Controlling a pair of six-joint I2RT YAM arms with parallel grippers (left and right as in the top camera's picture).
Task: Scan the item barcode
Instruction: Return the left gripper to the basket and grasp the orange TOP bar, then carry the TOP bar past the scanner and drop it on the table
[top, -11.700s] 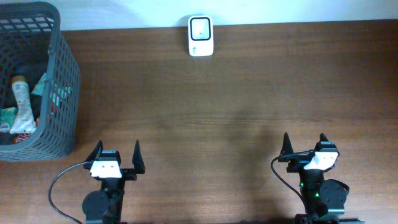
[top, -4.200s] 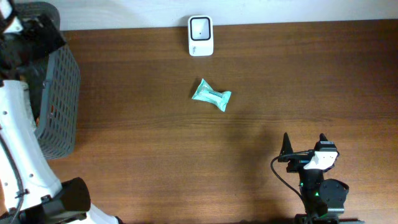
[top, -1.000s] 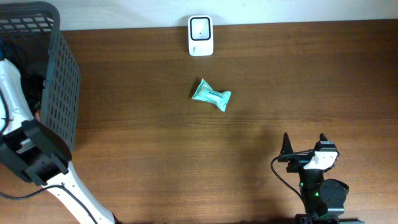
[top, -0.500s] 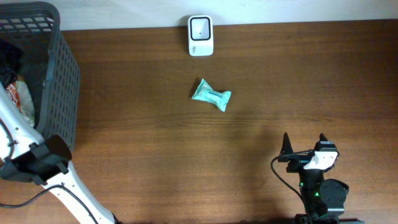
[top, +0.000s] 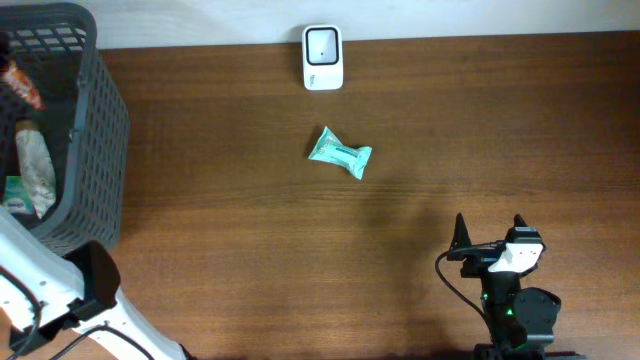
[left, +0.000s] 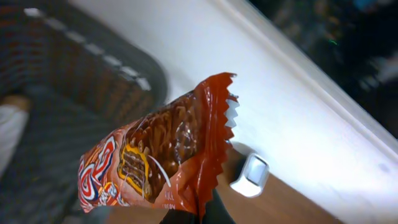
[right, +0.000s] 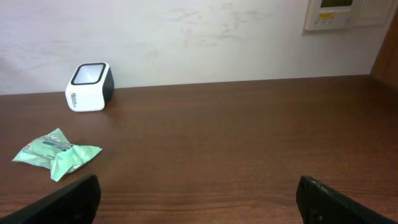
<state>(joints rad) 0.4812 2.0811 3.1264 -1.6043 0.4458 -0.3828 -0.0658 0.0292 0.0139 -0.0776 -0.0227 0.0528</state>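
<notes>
The overhead camera looks straight down on the table (top: 450, 150) from well above. The right wrist camera sits low at the near edge, facing level across to the wall (right: 186, 37). The left wrist camera is high and tilted, very close to a red snack packet (left: 161, 155). All three views show the white scanner (top: 322, 58); the overhead and right wrist views share the green packet (top: 340, 153).
</notes>
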